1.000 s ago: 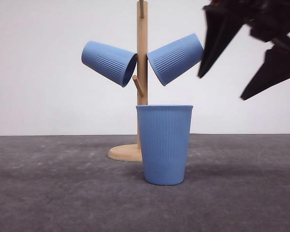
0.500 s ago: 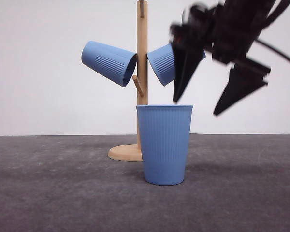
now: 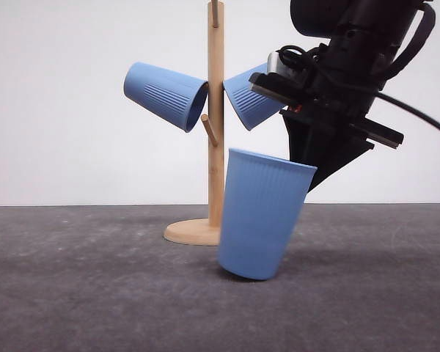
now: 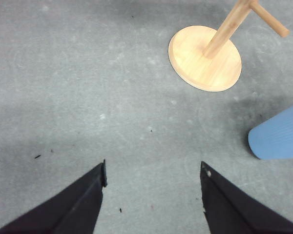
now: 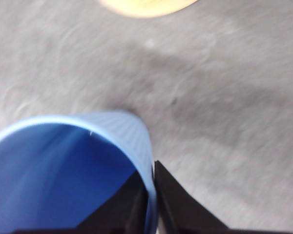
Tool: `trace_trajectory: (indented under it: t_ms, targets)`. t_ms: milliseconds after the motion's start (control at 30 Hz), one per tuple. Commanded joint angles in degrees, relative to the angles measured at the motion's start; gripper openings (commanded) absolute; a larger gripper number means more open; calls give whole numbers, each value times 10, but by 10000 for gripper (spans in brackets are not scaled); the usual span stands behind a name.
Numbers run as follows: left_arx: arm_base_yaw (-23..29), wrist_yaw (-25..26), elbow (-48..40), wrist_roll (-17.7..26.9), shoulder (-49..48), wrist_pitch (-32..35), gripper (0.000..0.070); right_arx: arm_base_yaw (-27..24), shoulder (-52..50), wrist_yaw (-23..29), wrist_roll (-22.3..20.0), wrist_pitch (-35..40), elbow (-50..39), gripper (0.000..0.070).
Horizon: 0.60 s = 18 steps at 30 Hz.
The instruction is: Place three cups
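Two light-blue ribbed cups hang mouth-down on the wooden peg stand point(image 3: 215, 147), one on its left point(image 3: 165, 95) and one on its right point(image 3: 249, 99), the latter partly behind my right arm. The third cup point(image 3: 262, 220) leans to the right in front of the stand, its base low over the grey table. My right gripper point(image 3: 308, 165) is shut on its rim at the right side. In the right wrist view the cup point(image 5: 63, 170) has its rim pinched, one finger inside and one outside point(image 5: 150, 195). My left gripper point(image 4: 153, 175) hangs open over bare table.
The stand's round wooden base point(image 4: 200, 63) sits on the grey table point(image 3: 95, 293) just behind the tilted cup, whose lower end point(image 4: 278, 139) also shows in the left wrist view. A free peg point(image 3: 209, 130) sticks out low on the stand's left side.
My right gripper came down from the upper right onto the standing cup's rim and shut on it. The cup went from upright to tilted; the hung cups stayed still.
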Motion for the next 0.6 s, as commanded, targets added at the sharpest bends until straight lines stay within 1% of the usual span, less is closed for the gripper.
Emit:
trace_trajectory:
  t_ms: [0,133,167,267,300,367,433,567]
  targets:
    - [-1,21,3,4,2,-3,360,2,-13,-23,-11,-5,8,0]
    - [0,115,3,2,-9,-24,366,2,-66,-49,-14,-1,1,0]
    - [1,128,2,-1,-16,-28,369,2,-84,-52,-14,7,-5,0]
    - [1,169,-7,-19,-47,-30,445,2,-146,-70,-14,44,-43,0]
    - [2,186,-14,-28,-62,-25,457,2,-167,-78,-14,56,-60,0]
    - [4,222,-33,-48,-94,-11,460,-1,-210,-102,-8,78,-98,0]
    - [8,267,-54,-66,-125,5,460,-9,-249,-151,9,109,-137,0]
    - [9,363,-92,-99,-162,40,471,-18,-294,-287,63,196,-190,0]
